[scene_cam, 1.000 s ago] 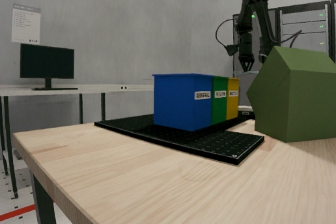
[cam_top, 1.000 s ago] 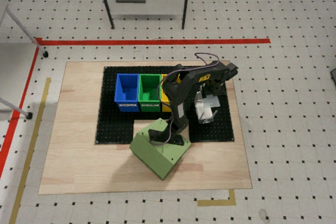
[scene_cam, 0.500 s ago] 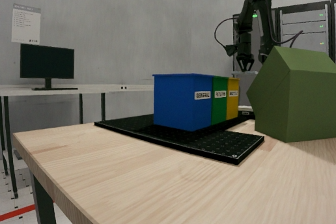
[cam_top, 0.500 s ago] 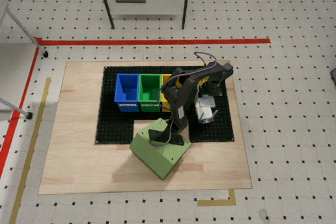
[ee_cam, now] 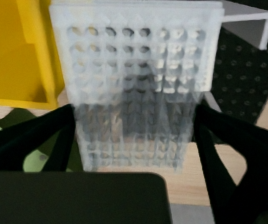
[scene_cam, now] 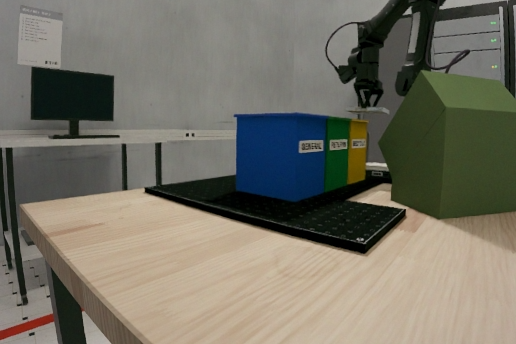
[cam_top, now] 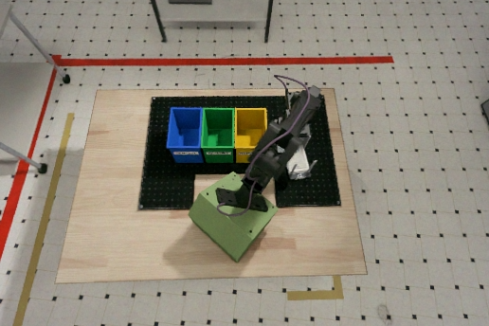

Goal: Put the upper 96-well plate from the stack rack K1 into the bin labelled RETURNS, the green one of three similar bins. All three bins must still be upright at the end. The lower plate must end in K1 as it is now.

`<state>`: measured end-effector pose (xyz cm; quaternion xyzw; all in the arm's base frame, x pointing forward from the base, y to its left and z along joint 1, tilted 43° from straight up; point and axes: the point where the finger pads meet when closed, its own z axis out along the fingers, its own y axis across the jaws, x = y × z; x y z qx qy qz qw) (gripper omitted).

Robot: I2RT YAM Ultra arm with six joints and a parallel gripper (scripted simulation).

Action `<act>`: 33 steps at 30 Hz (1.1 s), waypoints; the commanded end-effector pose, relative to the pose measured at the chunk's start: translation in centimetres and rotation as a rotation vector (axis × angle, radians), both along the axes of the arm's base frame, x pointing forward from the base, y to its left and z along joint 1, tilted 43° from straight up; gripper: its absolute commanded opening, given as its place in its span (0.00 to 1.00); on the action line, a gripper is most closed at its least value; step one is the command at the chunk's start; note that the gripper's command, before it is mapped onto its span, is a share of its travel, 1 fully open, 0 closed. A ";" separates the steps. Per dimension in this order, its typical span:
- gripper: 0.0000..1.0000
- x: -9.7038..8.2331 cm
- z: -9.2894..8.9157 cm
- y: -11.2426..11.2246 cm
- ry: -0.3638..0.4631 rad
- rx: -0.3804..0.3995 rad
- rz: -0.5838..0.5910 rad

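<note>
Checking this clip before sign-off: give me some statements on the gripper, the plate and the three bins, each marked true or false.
1. The gripper is shut on the 96-well plate. True.
2. The plate already lies inside the green bin. False: it is held in the air, near the yellow bin.
3. All three bins stand upright. True.
4. The blue bin stands between the other two. False: the green one is in the middle.
5. The arm stands on a green pedestal. True.

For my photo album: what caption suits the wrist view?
Pincer shut on a clear 96-well plate, carried beside the yellow bin.
</note>
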<state>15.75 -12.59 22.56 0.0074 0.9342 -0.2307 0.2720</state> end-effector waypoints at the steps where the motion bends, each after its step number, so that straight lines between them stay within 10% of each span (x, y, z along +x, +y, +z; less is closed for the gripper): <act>1: 0.00 -0.4 0.1 0.6 -0.005 -0.020 -0.091; 33: 0.00 3.8 -2.3 8.6 -0.009 -0.024 -0.087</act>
